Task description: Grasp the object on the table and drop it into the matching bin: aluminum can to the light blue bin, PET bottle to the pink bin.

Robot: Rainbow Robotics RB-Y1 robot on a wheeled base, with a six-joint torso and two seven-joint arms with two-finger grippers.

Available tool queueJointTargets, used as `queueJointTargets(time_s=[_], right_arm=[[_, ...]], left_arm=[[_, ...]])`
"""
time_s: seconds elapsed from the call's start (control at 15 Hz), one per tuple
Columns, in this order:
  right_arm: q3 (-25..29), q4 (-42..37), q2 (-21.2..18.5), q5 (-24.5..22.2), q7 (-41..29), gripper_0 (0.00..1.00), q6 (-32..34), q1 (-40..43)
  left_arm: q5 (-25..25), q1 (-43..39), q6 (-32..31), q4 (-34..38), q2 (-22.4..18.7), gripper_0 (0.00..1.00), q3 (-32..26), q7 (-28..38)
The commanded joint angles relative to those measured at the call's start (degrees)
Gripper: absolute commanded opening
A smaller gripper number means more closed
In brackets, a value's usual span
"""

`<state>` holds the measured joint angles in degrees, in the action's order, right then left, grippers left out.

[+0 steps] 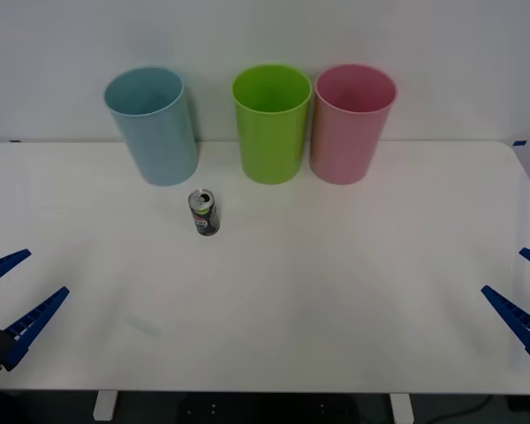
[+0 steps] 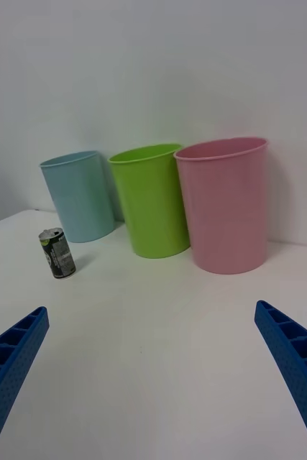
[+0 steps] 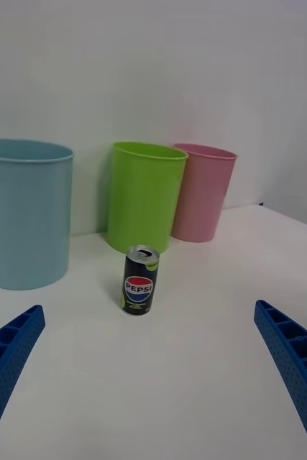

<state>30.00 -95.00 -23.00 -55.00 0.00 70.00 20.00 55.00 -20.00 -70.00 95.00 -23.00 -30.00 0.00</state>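
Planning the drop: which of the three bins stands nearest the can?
The light blue bin, leftmost in the row; the can stands just before it.

The left gripper (image 1: 9, 296) and right gripper (image 1: 526, 291) are hovering high at opposite sides, fingers spread wide apart.

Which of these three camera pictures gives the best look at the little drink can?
The left wrist view: the can stands upright, close and facing the camera, so its Pepsi logo and opened silver top are plain. The front view shows the can small, from above, near the light blue bin. The right wrist view shows it small and off to one side.
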Motion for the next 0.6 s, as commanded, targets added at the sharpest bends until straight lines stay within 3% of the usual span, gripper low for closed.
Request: queueJointTargets(time_s=[0.07, 0.6], right_arm=[[0.0, 0.0, 0.0, 0.0, 0.0, 1.0, 0.0, 0.0], [0.0, 0.0, 0.0, 0.0, 0.0, 1.0, 0.0, 0.0]], left_arm=[[0.0, 0.0, 0.0, 0.0, 0.0, 1.0, 0.0, 0.0], [0.8, -1.5, 2.7, -0.7, -0.7, 1.0, 0.6, -0.2]])
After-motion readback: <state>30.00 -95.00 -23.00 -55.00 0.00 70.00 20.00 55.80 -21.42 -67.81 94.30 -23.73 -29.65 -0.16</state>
